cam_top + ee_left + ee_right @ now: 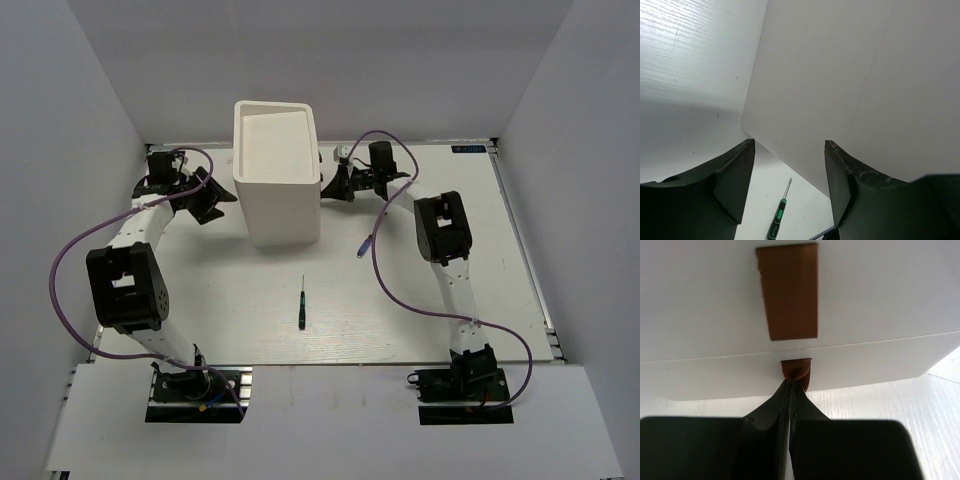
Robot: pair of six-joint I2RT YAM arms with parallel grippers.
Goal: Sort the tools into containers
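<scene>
The tall white cabinet stands at the back middle of the table. A thin black screwdriver with a green band lies in front of it and also shows in the left wrist view. Another small tool, with a blue handle, lies right of the cabinet. My left gripper is open and empty, close to the cabinet's left side wall. My right gripper is at the cabinet's right side. In the right wrist view it is shut on a small brown drawer pull. A larger brown pull sits above it.
White walls enclose the table on the left, back and right. Purple cables loop from both arms; the right one hangs down to the table right of the cabinet. The table's near edge runs between the arm bases.
</scene>
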